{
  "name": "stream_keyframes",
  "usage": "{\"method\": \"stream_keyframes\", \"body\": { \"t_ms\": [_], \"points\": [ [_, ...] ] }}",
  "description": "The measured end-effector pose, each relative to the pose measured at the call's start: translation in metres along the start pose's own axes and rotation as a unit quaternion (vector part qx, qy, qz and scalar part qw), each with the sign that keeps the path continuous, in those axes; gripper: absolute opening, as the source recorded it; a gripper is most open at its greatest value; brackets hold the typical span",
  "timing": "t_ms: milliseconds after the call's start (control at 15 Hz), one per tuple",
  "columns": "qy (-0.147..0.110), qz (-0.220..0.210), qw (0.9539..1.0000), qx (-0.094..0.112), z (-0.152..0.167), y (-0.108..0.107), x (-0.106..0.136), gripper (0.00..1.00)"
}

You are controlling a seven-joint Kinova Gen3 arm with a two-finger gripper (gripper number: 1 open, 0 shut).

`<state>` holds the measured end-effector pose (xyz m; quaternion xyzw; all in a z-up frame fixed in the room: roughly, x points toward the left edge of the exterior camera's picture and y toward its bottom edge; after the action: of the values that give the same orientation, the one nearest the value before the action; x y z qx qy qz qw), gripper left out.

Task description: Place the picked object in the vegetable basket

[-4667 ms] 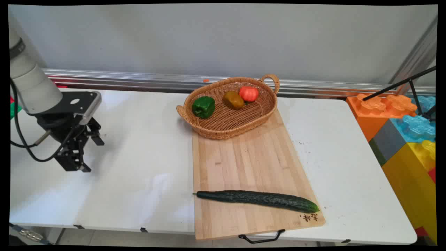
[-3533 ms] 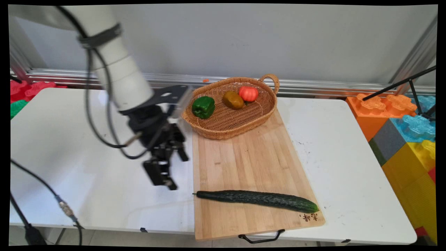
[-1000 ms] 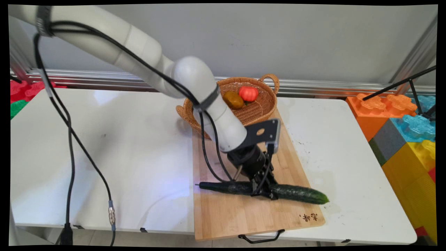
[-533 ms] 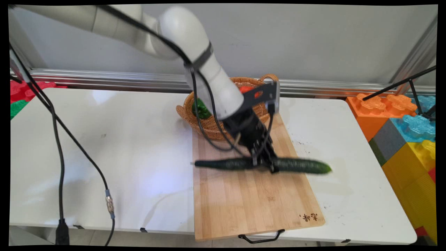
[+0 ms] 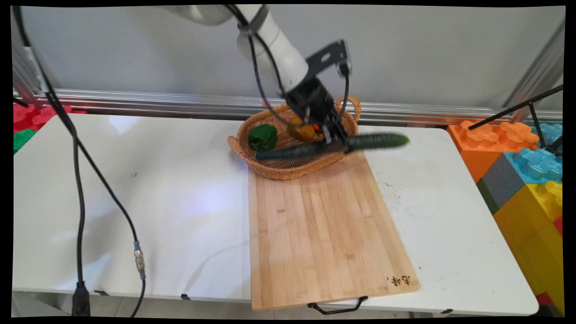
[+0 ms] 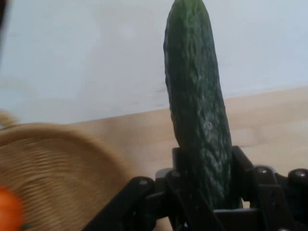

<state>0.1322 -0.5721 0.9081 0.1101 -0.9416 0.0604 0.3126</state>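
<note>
White arm (image 5: 274,40), black cables (image 5: 81,180), black linkage end effector (image 5: 335,135).

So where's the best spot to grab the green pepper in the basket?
Probably from straight above, around its blocky body. The green pepper sits at the left end of the basket, whose wicker wall blocks any sideways approach. For now the gripper is shut on the cucumber, held level over the basket's front rim.

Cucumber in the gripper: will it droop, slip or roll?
The cucumber looks stiff, both ends jutting straight from the gripper. Its bumpy skin may still slip. Long and round, it would probably roll on the cutting board.
</note>
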Motion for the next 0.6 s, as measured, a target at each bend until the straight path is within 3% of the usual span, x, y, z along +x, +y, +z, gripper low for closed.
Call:
{"method": "stream_keyframes", "body": {
  "t_ms": [267, 600],
  "points": [
    [0.003, -0.02, 0.999, 0.039, 0.001, -0.049, -0.003, 0.0],
    [-0.004, -0.036, 0.9966, 0.074, 0.012, -0.084, -0.021, 0.0]
  ]
}}
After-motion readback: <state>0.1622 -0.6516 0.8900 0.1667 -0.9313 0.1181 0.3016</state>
